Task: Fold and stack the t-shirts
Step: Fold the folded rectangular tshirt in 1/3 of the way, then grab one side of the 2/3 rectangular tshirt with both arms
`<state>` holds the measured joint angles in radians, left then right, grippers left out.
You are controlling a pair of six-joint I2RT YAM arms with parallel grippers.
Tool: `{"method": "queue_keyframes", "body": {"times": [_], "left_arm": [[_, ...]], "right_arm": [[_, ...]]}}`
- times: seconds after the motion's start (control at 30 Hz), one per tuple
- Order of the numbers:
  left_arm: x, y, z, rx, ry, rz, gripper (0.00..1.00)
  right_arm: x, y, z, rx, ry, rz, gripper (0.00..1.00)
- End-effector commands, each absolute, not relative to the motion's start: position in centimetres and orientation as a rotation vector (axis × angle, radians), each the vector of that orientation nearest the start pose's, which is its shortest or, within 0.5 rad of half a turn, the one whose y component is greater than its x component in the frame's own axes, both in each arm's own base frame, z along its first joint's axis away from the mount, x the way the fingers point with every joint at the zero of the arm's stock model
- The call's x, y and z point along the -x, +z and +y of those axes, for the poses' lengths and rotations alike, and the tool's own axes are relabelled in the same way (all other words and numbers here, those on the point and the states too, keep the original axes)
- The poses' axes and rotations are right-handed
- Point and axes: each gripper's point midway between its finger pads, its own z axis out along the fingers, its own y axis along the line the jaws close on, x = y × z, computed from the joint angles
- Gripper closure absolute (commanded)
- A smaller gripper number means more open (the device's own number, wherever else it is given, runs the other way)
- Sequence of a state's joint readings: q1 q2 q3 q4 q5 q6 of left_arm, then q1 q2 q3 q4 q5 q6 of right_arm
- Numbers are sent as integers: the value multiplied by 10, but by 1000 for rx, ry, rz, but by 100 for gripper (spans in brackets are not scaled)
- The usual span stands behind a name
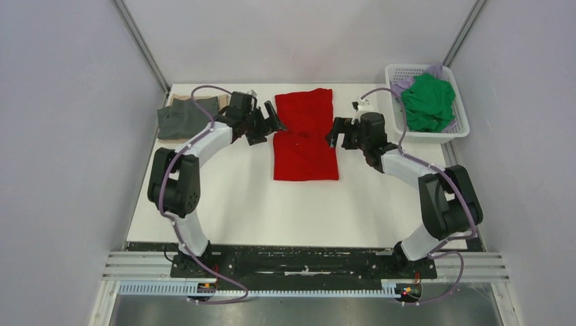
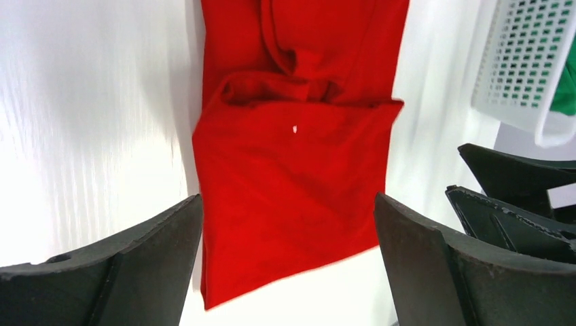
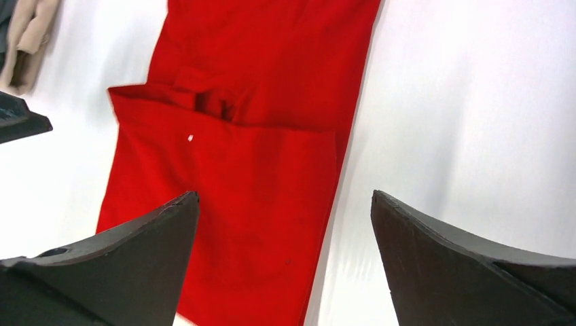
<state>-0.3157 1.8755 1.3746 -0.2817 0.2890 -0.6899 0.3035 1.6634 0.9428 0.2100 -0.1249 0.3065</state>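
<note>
the red t-shirt [image 1: 306,136] lies flat in the middle of the table [image 1: 272,224] as a long narrow strip, its sides tucked in and one layer laid across it, so a crosswise cloth edge shows about halfway along. the left pincer [image 1: 266,122] and right pincer [image 1: 339,130] hover on either side of that edge, each just beside the cloth. both stand wide open and grip nothing. being level with each other looks meant to keep a fold square, with one corner for each arm. the shirt seems partly folded and not yet on the pile.

at the far left a grey shirt [image 1: 180,121] rests on a tan shirt [image 1: 193,100], likely the stack. at the far right a white basket [image 1: 435,137] holds a green shirt [image 1: 428,102] and a lilac shirt [image 1: 435,69]. nothing lies between the pincers and the red cloth, though the left arm is close to the stack.
</note>
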Motion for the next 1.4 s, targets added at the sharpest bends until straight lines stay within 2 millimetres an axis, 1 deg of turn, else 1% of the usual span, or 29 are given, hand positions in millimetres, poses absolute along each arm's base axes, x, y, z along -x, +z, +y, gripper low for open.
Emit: {"method": "queue_keyframes", "body": {"times": [0.0,0.03,0.07,0.13,0.17,0.23,0.27,0.37,0.47,0.53,0.6,0.8,0.87,0.93,1.07,1.17,1.2,1.27,1.37], "left_arm": [[-405,134,-220,237,-823,2418,0],[-396,134,-221,236,-825,2419,0],[-381,121,-220,242,-807,2461,0],[-359,108,-220,251,-783,2502,0],[-348,101,-220,251,-775,2525,0],[-331,88,-219,251,-754,2566,0],[-325,81,-218,259,-737,2589,0],[-312,65,-215,280,-709,2636,0],[-308,58,-213,300,-681,2649,0],[-308,56,-211,310,-664,2650,0],[-308,53,-211,320,-659,2656,0],[-309,47,-213,327,-662,2669,0],[-308,44,-215,327,-667,2678,0],[-306,41,-216,323,-670,2689,0],[-302,33,-217,330,-671,2708,0],[-302,32,-219,327,-678,2714,0],[-301,31,-219,326,-678,2716,0],[-301,32,-220,324,-680,2717,0],[-299,30,-219,324,-676,2723,0]], "right_arm": [[-401,117,167,57,551,2069,1],[-390,109,164,46,554,2088,1],[-381,105,162,35,563,2097,1],[-359,86,158,17,575,2149,1],[-351,79,156,0,579,2171,1],[-334,64,154,-19,592,2215,2],[-329,60,154,-30,613,2219,2],[-321,59,160,-39,674,2206,2],[-324,61,160,-92,685,2189,1],[-324,58,160,-140,687,2194,7],[-323,53,164,-164,700,2210,13],[-314,36,182,-156,758,2286,34],[-310,32,184,-154,758,2305,39],[-306,27,183,-150,748,2324,46],[-300,15,177,-150,703,2364,67],[-297,7,175,-157,690,2385,78],[-297,5,175,-159,689,2385,84],[-294,1,174,-161,682,2400,100],[-287,-3,170,-164,666,2416,100]]}}
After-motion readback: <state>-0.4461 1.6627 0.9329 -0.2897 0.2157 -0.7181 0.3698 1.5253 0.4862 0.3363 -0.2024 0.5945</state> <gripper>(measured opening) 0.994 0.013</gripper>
